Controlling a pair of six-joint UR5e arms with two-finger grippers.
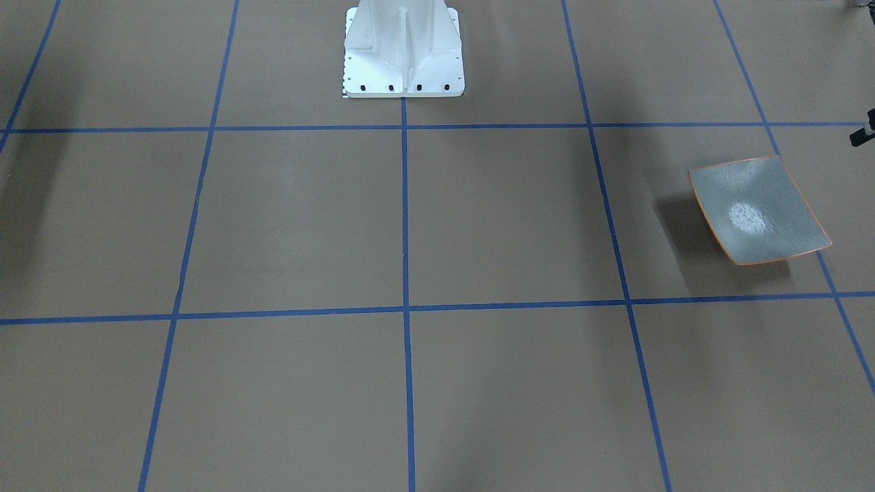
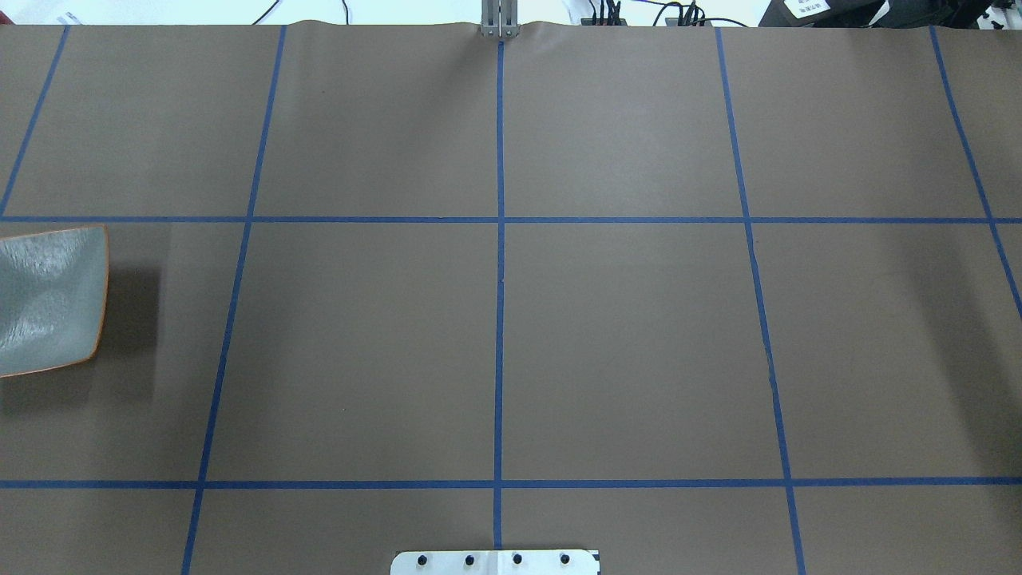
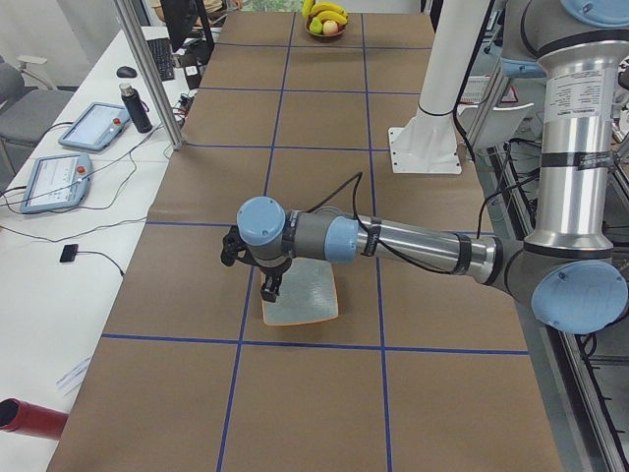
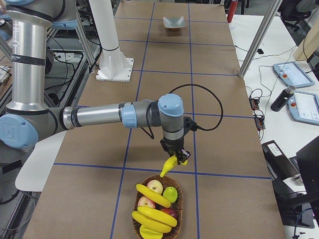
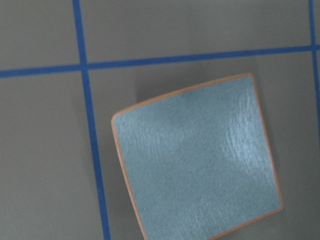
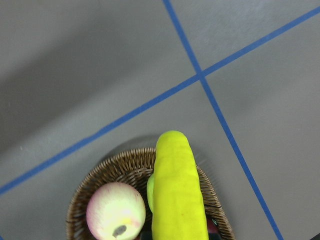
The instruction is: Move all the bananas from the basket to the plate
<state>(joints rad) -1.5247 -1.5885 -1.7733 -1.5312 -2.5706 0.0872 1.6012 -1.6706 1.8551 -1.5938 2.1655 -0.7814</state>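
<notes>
since you asked how far along it is: nothing's landed on the plate yet. nearest in the right-side view, the basket [image 4: 178, 199] at the desk's [image 4: 149, 99] right end has at least three bananas [image 4: 152, 195] lying in it, next to a pinkish apple [image 6: 116, 212] and other fruit. just above its rim one banana [image 4: 171, 166] hangs tip-down at the right end effector [image 4: 175, 154], clear of the wicker. it's right at the fingertips, and they're clamped on it. the right arm [image 4: 99, 115] reaches out low and nearly level over the desk, with the wrist turned straight down.

way off at the far end, well apart from all that, the plate [image 4: 174, 22] sits bare. so that's zero delivered and, by my count, four or more to go. the left arm [image 3: 413, 244] is stretched out flat the same way, with the left end effector [image 3: 270, 290] pointing down over the plate. its wrist camera sees the plate and some of the desk around it, and that one's spread wide open.
</notes>
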